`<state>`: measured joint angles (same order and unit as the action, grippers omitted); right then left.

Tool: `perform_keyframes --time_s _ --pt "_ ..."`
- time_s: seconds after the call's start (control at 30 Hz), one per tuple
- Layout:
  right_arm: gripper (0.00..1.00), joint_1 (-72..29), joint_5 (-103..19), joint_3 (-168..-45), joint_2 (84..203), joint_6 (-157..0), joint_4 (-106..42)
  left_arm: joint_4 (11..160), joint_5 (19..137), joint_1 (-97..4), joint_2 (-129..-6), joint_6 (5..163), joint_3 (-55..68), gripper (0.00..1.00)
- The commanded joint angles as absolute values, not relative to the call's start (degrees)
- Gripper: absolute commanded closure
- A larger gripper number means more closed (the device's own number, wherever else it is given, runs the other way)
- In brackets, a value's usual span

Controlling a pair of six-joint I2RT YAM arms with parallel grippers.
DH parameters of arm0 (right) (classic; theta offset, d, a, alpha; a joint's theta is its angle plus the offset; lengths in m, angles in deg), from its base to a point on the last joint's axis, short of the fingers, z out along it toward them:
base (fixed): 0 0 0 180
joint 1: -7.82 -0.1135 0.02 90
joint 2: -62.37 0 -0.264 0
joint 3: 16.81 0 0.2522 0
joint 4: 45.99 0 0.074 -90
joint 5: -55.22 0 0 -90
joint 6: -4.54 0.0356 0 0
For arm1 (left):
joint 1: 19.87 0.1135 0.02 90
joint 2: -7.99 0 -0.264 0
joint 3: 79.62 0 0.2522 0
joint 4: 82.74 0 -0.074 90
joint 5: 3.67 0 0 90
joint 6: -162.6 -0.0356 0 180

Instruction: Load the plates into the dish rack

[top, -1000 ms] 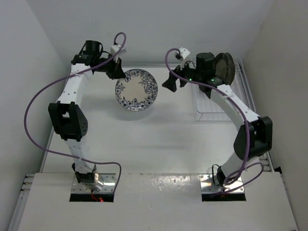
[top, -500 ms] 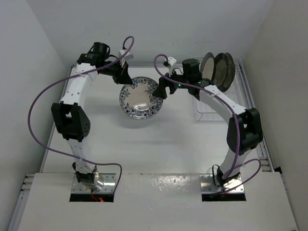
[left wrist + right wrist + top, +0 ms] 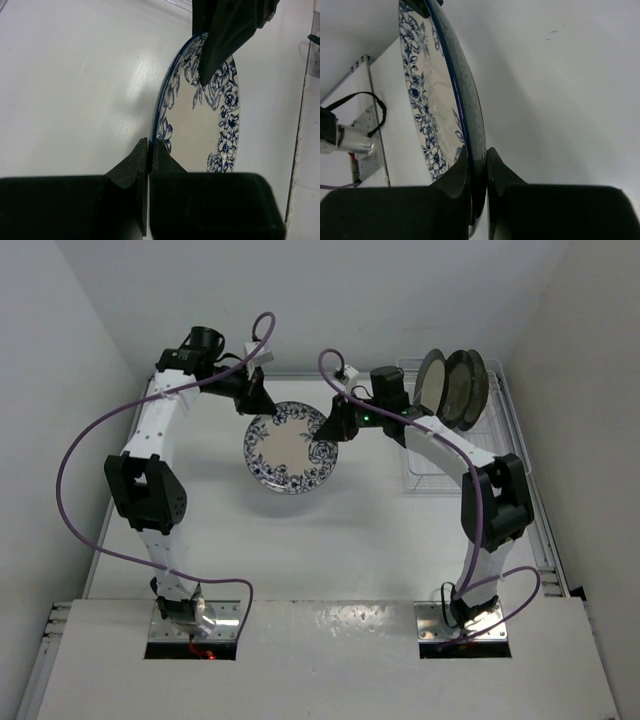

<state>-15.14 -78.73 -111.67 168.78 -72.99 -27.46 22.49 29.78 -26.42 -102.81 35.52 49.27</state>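
**Operator:** Where is the plate?

**Technician:** Start at the near edge of the table [image 3: 300,540] and look toward the far edge. You will find the blue floral plate [image 3: 290,447] beyond the middle, left of centre. It is tilted, with its patterned face turned up toward the overhead camera. Its lower rim is clear of the table.

**Operator:** How do the jaws stand?

**Technician:** Check the left gripper [image 3: 149,142] first. Its jaws are pinching the plate's rim on the far left side, and the rim enters the narrow slot between the two fingers. Then check the right gripper [image 3: 477,150]. Its jaws are pinching the rim on the opposite, right side, with one finger on each face of the plate. Both grippers hold the same plate.

**Operator:** And the rack?

**Technician:** You will find the dish rack [image 3: 440,475] along the right edge, at the far right corner of the table and apart from the held plate. Dark-rimmed plates [image 3: 450,385] stand upright on edge at its far end, close together. You can count at least two, but the exact number is not clear.
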Motion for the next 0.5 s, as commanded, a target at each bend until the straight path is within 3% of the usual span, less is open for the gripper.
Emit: perform_keyframes --time_s 0.0,0.03,0.07,0.17,0.47 --pt "1.00 -14.7 -80.5 -111.5 166.2 -67.4 -35.3 22.1 20.1 -26.4 -100.5 37.3 52.0 1.00" --pt "1.00 -14.6 -80.7 -110.6 165.4 -66.1 -38.2 23.5 22.0 -26.4 -100.5 39.4 51.2 1.00" --pt "1.00 -14.3 -80.5 -109.9 164.8 -65.2 -39.3 25.3 23.6 -26.4 -100.5 41.6 51.2 0.78" --pt "1.00 -12.9 -77.5 -106.6 160.6 -61.2 -44.8 28.1 29.7 -26.4 -100.5 46.1 51.2 0.00" --pt "1.00 -2.3 -62.0 -107.3 148.8 -58.3 -43.2 38.5 49.7 -18.0 -100.6 62.7 56.4 0.00"
